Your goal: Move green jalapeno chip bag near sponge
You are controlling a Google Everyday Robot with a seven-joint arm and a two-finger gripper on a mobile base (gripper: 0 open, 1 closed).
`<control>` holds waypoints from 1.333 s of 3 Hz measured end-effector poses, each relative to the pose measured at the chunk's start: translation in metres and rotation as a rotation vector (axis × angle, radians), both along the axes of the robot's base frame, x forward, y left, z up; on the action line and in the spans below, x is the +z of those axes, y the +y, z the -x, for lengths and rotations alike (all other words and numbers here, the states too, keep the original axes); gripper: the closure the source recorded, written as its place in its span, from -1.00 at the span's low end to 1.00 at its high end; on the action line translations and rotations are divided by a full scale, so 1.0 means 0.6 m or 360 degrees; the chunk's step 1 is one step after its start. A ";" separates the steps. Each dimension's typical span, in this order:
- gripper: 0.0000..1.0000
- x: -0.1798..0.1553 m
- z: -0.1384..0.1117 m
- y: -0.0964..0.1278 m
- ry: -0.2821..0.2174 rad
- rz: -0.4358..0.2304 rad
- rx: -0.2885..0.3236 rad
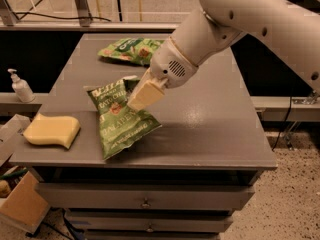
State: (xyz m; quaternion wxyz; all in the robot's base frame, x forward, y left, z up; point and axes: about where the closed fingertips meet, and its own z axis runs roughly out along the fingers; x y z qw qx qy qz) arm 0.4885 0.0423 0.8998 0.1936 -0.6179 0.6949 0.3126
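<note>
One pump bottle (pixel 20 86) stands at the far left on a ledge beside the table (pixel 215 134) (it plays no part here). Next comes the sponge (pixel 51 130), lying flat near the table's front left corner, with room on its right side for something to land. Just right of it hangs the green jalapeno chip bag (pixel 120 121), tilted with its cream top band uppermost and its lower corner down by the table's front edge; whether that corner touches the surface I cannot tell. It hangs that way because the gripper (pixel 140 98) has it by the upper right edge, the jaws closed on the crinkly film, so the loose weight sags below the hold. The bag is near the sponge but not touching it, and I judge the carry almost over, with only setting down and letting go left. Further back lies the brighter green bag (pixel 131 50), flat near the rear edge and out of the way. The white arm (pixel 240 19) reaches in from the upper right.
</note>
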 end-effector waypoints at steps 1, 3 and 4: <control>1.00 0.005 -0.007 0.051 -0.0041 -0.0004 0.0047; 0.63 -0.002 -0.029 0.117 -0.0089 -0.0007 0.0111; 0.16 -0.002 -0.034 0.127 -0.0114 -0.0017 0.0123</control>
